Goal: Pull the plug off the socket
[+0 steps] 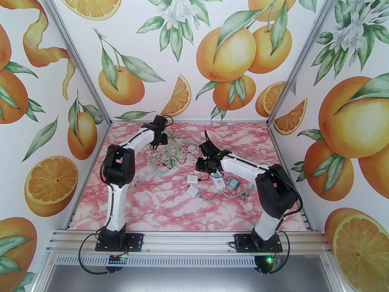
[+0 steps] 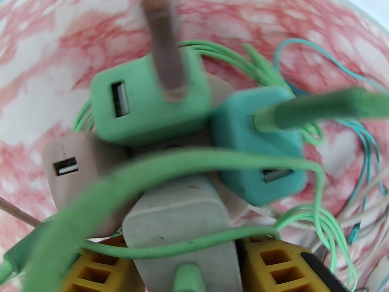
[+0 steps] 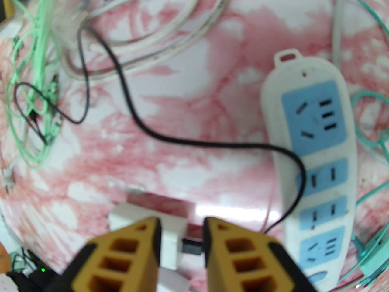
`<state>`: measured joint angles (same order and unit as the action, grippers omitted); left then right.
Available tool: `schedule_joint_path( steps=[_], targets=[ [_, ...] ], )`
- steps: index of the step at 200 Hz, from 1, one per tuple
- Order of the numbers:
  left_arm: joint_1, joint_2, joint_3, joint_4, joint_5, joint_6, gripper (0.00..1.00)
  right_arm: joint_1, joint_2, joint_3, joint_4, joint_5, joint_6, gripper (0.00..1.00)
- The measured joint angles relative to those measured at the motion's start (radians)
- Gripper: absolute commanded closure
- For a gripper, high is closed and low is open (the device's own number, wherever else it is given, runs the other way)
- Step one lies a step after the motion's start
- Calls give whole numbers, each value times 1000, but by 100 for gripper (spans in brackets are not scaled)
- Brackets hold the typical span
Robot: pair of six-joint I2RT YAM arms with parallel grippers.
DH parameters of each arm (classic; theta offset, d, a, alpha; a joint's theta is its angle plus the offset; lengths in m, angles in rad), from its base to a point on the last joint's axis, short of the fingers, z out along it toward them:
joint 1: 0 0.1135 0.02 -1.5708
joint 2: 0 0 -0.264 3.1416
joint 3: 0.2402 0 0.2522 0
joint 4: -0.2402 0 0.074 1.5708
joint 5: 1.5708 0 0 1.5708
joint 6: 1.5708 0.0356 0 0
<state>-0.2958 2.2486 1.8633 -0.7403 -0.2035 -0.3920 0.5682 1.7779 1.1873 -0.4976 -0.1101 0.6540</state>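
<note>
**Operator:** Where does the plug lie relative to the working pincer?

**Technician:** The white adapter (image 2: 176, 220) sits directly between the yellow fingers (image 2: 100, 269) of the left pincer (image 2: 182, 245). Its long axis runs straight ahead from the wrist into the socket block (image 2: 182, 141), so the pull probably goes straight back along that line. The left arm is plainly the nearer one.

**Operator:** Pincer states?

**Technician:** Left: the jaws flank the white adapter closely, but firm contact cannot be confirmed. Right pincer (image 3: 182, 224): the jaws stand narrowly apart and grip nothing. It hovers over a small white charger (image 3: 173, 233) beside the power strip (image 3: 316, 169), well apart from the cluster.

**Operator:** Obstructions?

**Technician:** A green cable (image 2: 188, 163) loops across the white adapter. The green adapter (image 2: 146, 102), teal adapter (image 2: 258, 138) and beige adapter (image 2: 76, 169) crowd the socket block and hide most of it. The prongs are not visible. From above, the left pincer covers the cluster on the counter (image 1: 170, 205).
</note>
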Motion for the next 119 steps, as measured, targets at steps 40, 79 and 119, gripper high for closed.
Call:
schedule_joint_path(
  steps=[40, 79, 119],
  targets=[
    [-9, -9, -18, 8, -17, 23, 64, 0, 0, 55, -4, -30, -29, 68],
    [-20, -151, -236, 69, 5, 68, 65, 0, 0, 142, -3, -42, -63, 67],
    [-74, -307, -432, 68, 47, 117, 66, -3, 24, 226, 14, -68, -80, 66]
  ],
)
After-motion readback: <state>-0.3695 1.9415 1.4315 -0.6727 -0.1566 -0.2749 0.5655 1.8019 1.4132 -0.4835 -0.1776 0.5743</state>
